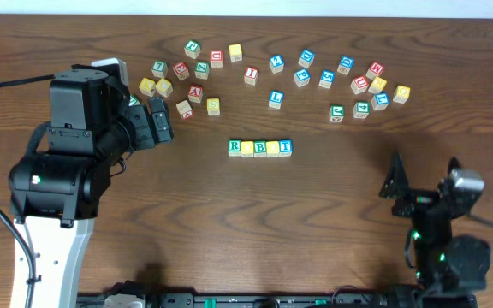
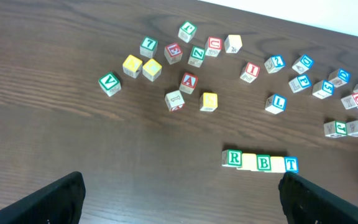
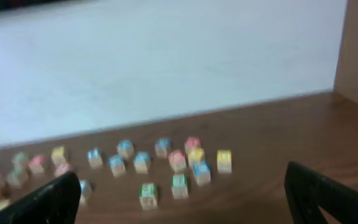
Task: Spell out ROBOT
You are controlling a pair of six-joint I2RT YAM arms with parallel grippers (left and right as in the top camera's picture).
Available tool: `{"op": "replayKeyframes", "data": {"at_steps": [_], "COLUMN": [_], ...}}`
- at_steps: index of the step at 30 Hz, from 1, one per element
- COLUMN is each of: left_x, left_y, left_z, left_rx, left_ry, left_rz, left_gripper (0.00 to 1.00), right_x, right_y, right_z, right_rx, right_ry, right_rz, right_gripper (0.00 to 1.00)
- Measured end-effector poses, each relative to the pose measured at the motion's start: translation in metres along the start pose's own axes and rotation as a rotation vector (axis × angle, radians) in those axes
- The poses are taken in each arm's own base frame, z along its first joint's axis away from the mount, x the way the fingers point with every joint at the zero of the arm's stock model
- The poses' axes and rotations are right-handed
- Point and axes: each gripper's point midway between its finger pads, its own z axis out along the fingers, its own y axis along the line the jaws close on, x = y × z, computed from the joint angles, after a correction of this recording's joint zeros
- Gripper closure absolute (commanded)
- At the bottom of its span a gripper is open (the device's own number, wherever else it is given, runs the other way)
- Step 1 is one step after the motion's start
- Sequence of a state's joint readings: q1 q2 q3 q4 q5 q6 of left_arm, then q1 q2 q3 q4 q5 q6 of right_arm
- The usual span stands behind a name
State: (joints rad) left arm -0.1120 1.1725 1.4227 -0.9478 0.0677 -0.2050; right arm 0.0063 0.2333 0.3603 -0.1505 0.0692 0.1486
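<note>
- The row [image 2: 263, 162] of five blocks lies mid-worktop. The blocks sit edge to edge and run left to right in the overhead view.
- Order as I read it: green R block [image 1: 234, 146], first yellow block [image 1: 247, 148], green B block [image 1: 260, 147], second yellow block [image 1: 273, 148], blue T block [image 1: 285, 146].
- The letters on the two yellow faces are too faint for me to read in any view.
- My left tool [image 2: 182, 186] hangs over bare wood to the left of the row and a little beyond it, apart from the row. Its fingers [image 2: 48, 199] are spread wide with nothing between them.
- My right tool [image 3: 182, 186] sits at the near right of the worktop, well apart from the row. Its fingers [image 3: 328, 193] are spread too and hold nothing. Its camera view is blurred.
- The left cluster [image 1: 195, 73] of loose blocks lies beyond the row, just beside my left tool. It includes a green V block [image 2: 109, 83] and a red A block [image 2: 188, 82].
- The right cluster [image 1: 362, 84] of loose blocks lies beyond the row toward the far right.
- A blue L block [image 1: 275, 99] stands alone between the clusters, near the row but not touching it.
- A lone yellow block [image 1: 213, 106] sits at the near edge of the left cluster.
- The worktop [image 1: 315, 239] is dark wood grain.
- A white wall [image 3: 166, 62] rises behind the worktop.
- A black cable [image 1: 7, 84] crosses the far left corner.
</note>
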Motion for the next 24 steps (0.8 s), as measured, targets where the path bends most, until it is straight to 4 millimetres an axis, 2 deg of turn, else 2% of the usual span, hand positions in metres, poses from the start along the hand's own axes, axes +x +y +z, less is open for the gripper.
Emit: {"op": "replayKeyframes", "data": {"at_steps": [6, 12, 19, 24], "left_x": [0.0, 0.0, 0.0, 0.0], "left_y": [0.0, 0.0, 0.0, 0.0], "left_z": [0.0, 0.0, 0.0, 0.0], "left_rx": [0.001, 0.0, 0.001, 0.001], "left_ry": [-0.001, -0.001, -0.002, -0.001], "left_rz": [0.0, 0.0, 0.0, 0.0], "left_gripper": [0.02, 0.02, 0.02, 0.02], "right_x": [0.028, 0.044, 0.066, 0.097], "right_y": [-0.006, -0.008, -0.011, -0.015], "right_z": [-0.005, -0.002, 0.002, 0.005], "right_rx": [-0.003, -0.009, -0.004, 0.01], "right_ry": [-0.071, -0.097, -0.059, 0.037], "right_rz": [0.004, 0.006, 0.004, -0.003], "right_gripper": [0.01, 0.01, 0.01, 0.01]}}
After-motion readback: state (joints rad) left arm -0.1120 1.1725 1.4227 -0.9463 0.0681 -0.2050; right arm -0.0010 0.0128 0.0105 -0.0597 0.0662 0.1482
